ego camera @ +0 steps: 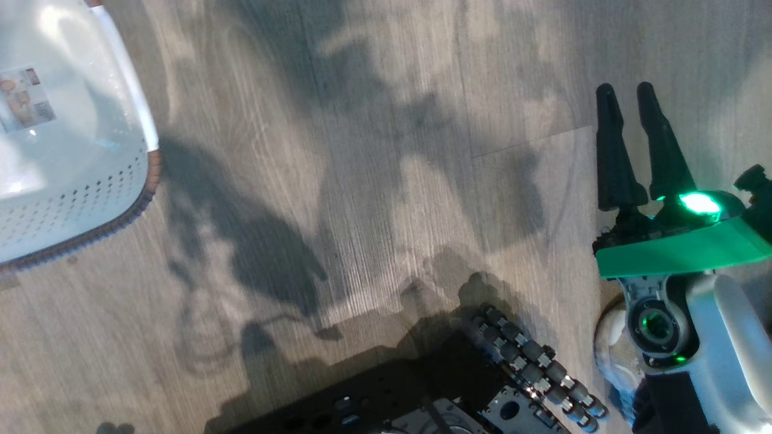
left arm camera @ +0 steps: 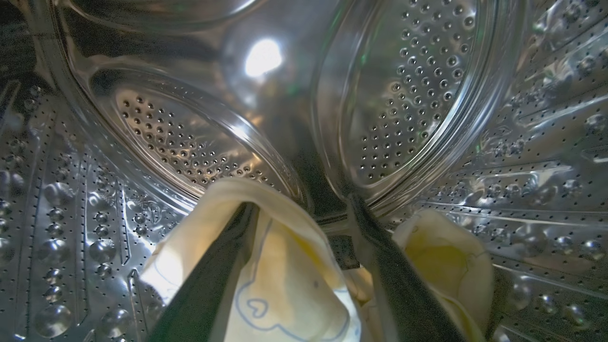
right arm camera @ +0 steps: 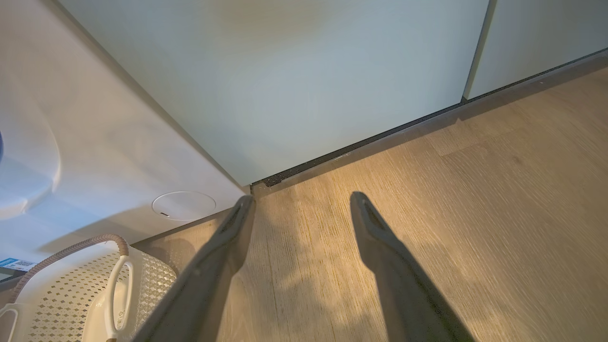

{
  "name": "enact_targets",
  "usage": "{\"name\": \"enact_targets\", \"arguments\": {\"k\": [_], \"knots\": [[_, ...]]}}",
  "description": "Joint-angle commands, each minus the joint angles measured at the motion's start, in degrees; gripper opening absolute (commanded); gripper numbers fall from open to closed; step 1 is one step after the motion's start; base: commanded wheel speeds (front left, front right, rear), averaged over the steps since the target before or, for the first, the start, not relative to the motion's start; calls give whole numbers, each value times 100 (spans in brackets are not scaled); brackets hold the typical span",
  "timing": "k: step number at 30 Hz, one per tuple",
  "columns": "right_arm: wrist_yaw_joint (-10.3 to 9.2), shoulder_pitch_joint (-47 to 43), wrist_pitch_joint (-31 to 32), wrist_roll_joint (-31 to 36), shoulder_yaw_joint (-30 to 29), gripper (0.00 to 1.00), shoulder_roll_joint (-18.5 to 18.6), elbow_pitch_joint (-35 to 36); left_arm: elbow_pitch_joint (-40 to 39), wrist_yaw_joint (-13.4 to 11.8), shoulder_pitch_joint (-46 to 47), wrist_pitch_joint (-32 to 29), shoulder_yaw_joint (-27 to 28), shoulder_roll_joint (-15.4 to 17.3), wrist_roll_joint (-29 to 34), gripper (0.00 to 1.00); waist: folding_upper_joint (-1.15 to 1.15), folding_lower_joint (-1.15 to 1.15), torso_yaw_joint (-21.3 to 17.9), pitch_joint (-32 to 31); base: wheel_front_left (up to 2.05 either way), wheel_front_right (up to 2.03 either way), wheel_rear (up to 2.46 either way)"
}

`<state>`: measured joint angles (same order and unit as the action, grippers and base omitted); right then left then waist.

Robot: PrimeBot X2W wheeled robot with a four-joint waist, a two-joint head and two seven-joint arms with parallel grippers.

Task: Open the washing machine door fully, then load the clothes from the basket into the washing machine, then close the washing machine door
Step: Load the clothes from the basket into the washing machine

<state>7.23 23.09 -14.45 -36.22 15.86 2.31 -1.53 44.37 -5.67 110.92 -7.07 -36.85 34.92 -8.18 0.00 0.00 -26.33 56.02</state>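
Perforated steel drum wall [left arm camera: 532,156] curves all round the left jaws, deep inside the washing machine [left arm camera: 408,95]. They stand spread and released, and the clothes [left arm camera: 289,270], cream with a blue outline print, slump between and around their dark fingers [left arm camera: 213,280]. The right jaws, parted and holding nothing, hang over the wooden floor [ego camera: 362,181] near a pale cabinet panel [right arm camera: 308,85]. The basket [ego camera: 78,199] stands on the floor, well apart from them, beside the washer's round flap [right arm camera: 184,205].
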Motion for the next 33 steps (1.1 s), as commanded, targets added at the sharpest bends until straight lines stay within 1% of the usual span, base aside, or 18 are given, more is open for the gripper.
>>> {"name": "enact_targets", "arguments": {"k": [1, 9, 12, 19, 20, 21, 25, 28, 33], "knots": [[25, -99, -55, 41, 19, 100, 56, 100, -208, -52, 47, 15, 136, 71, -46, 100, 0, 0, 51, -12, 0, 0, 0], [25, -124, -55, 239, -201, 100, 56, 91, -535, -330, -581, 175, 294, 12, -392, 100, 0, 0, 341, -158, 0, 0, 0], [25, -139, -55, 331, -298, 100, 56, 92, -728, -437, -884, 233, 363, 32, -530, 100, 0, 0, 449, -222, 0, 0, 0], [25, -217, -55, 547, -542, 100, 56, 102, -1303, -781, -1849, 479, 662, 134, -987, 100, 0, 0, 701, -435, 0, 0, 0], [25, -217, -55, 547, -542, 100, 56, 102, -1303, -781, -1849, 479, 662, 134, -987, 100, 0, 0, 701, -435, 0, 0, 0], [25, -234, -55, 578, -584, 100, 56, 106, -1415, -833, -2016, 540, 701, 144, -1049, 100, 0, 0, 739, -469, 0, 0, 0], [25, -302, -55, 724, -739, 100, 56, 135, -1898, -1066, -2760, 764, 875, 145, -1340, 100, 0, 0, 898, -639, 0, 0, 0], [25, -361, -55, 845, -835, 100, 56, 154, -2329, -1295, -3387, 926, 979, 162, -1498, 100, 0, 0, 1015, -794, 0, 0, 0], [25, -471, -55, 1069, -986, 100, 56, 179, -3255, -1722, -4577, 1214, 1128, 101, -1774, 100, 0, 0, 1204, -1084, 0, 0, 0]]}}
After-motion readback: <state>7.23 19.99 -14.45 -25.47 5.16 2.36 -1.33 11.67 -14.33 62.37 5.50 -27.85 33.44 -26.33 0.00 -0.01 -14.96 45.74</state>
